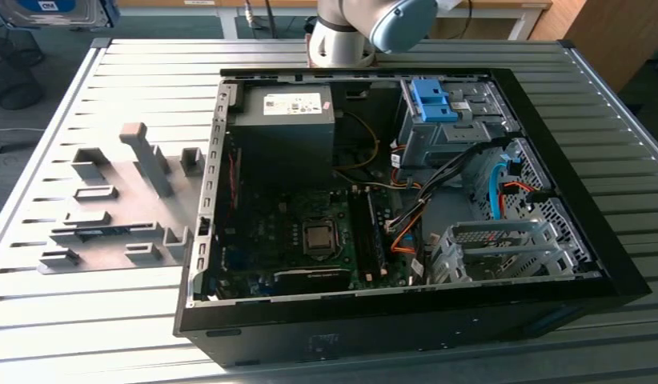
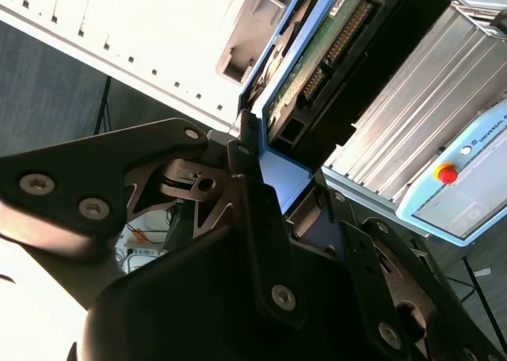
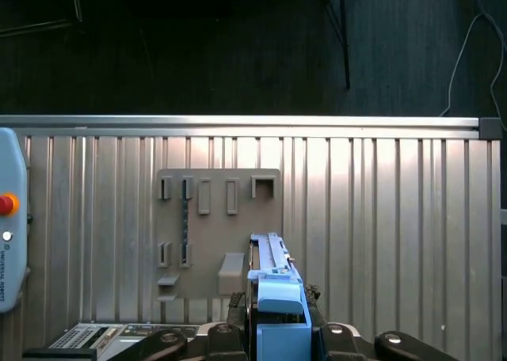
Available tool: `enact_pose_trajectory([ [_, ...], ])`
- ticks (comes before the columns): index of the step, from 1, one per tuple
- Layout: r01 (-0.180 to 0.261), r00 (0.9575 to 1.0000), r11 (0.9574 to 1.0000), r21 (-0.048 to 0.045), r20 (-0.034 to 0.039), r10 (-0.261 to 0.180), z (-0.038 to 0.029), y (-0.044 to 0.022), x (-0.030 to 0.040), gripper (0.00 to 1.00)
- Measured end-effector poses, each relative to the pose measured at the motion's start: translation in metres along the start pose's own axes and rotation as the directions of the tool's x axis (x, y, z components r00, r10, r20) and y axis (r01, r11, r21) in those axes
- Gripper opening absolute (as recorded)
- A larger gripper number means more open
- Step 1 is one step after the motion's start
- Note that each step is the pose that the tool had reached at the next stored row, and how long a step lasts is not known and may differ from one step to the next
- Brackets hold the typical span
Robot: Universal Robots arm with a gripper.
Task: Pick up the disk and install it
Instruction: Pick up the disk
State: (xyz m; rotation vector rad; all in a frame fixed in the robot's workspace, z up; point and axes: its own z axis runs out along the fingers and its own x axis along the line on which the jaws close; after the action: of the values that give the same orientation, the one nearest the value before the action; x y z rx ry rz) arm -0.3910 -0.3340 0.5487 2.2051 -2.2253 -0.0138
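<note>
In the first wrist view the disk stands edge-on, its blue carrier frame facing the camera, with my gripper shut on it from both sides. In the second wrist view the disk shows its green circuit board and blue frame, again clamped by the gripper. In the exterior view the disk hangs high above the table's far corner at the exterior view's left, apart from the open computer case. The grey drive bay with a blue bracket sits at the case's far side.
A grey fixture plate with upright holders lies on the slatted table, left of the case; in the first wrist view the plate is below the disk. A second metal cage and cables fill the case. A teach pendant lies nearby.
</note>
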Motion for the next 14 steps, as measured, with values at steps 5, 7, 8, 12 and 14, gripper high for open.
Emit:
enact_pose_trajectory([
  [5, 0.000, 1.0000, 1.0000, 0.0001, 0.0001, 0.000, 0.0000, -0.0005, 0.0083, 0.37],
  [7, 0.000, 1.0000, 1.0000, 0.0001, 0.0001, 0.000, 0.0000, -0.0010, 0.0105, 0.37],
  [8, 0.000, 1.0000, 1.0000, 0.0001, 0.0000, 0.000, 0.0000, -0.0017, 0.0110, 0.37],
  [12, 0.000, 1.0000, 1.0000, 0.0001, 0.0000, 0.000, -0.0001, -0.0055, 0.0114, 0.37],
  [14, 0.000, 1.0000, 1.0000, 0.0000, 0.0000, 0.000, -0.0001, -0.0077, 0.0114, 0.37],
])
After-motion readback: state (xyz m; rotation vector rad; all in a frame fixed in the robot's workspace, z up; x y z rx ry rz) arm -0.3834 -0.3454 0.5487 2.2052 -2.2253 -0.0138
